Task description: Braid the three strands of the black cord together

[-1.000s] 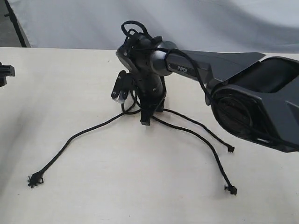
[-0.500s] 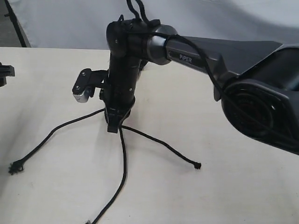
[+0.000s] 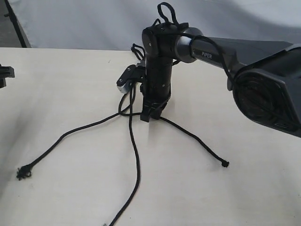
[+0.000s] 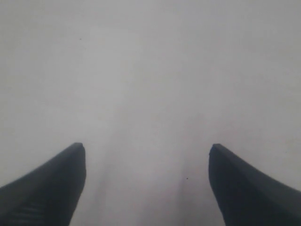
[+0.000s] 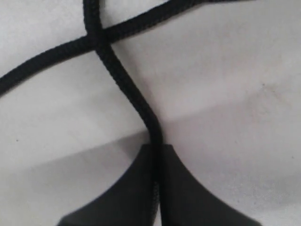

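The right gripper [image 3: 147, 114] pointed straight down near the middle of the pale cream tabletop [image 3: 249, 188], its jaws pinched tight on one strand of the thin matte black cord [image 5: 123, 82]. In the right wrist view that strand ran out from the closed tips and crossed another strand lying flat.

From the gripper three strands fanned out over the tabletop. The left strand [image 3: 70, 132] ended in a frayed tip near the left edge of the exterior view. The middle strand [image 3: 137, 160] ran off that view's lower edge. The right strand [image 3: 193, 137] stopped short, with bare tabletop beyond it.

The left gripper [image 4: 146, 148] hung with its jaws spread wide over bare tabletop, holding nothing, well apart from the cord.
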`<state>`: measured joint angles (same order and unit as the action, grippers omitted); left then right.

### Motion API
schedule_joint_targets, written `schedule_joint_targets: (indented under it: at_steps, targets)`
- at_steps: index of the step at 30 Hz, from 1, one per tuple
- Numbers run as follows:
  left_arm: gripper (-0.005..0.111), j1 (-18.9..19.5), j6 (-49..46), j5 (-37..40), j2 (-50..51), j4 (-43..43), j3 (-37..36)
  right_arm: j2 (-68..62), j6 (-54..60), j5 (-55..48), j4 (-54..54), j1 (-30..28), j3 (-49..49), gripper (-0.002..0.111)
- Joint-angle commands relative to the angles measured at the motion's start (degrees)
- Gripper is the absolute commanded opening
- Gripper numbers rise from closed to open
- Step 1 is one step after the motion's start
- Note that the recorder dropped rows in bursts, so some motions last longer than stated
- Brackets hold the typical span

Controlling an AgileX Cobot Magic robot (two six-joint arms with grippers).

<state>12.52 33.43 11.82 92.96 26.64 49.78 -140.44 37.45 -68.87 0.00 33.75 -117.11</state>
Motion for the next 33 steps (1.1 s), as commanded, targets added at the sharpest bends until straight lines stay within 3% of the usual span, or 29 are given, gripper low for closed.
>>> schedule_joint_targets:
  at_steps: [1, 5, 11, 17, 26, 29, 33]
  targets:
    - [0.069, -1.3, -2.8, 0.3, 0.0, -2.9, -0.9, 0.2, -0.1, -0.4, 0.0, -0.5, 0.0, 0.0]
    - [0.069, -6.3, -7.0, 1.3, 0.0, -3.1, -2.7, 0.2, 0.0, -0.4, 0.0, -0.5, 0.0, 0.0]
    - [0.069, -17.8, -14.0, 10.2, 0.4, -7.8, -2.7, 0.2, -0.2, -0.4, 0.0, -0.5, 0.0, 0.0]
    - [0.069, -24.6, -18.1, 4.2, 2.7, -9.5, -4.7, 0.2, -0.2, -0.6, 0.0, -0.5, 0.0, 0.0]
    - [0.065, -25.5, -19.6, -2.7, 9.9, -9.1, -5.1, 0.2, -0.2, -0.6, 0.0, -0.5, 0.0, 0.0]
    - [0.053, -25.8, -20.4, -4.6, 11.4, -9.1, -5.1, 0.2, -0.2, -0.6, 0.0, -0.5, 0.0, 0.0]
    - [0.024, -25.8, -20.5, -5.7, 12.4, -9.1, -5.1, 0.2, -0.3, -0.6, 0.0, -0.5, 0.0, 0.0]
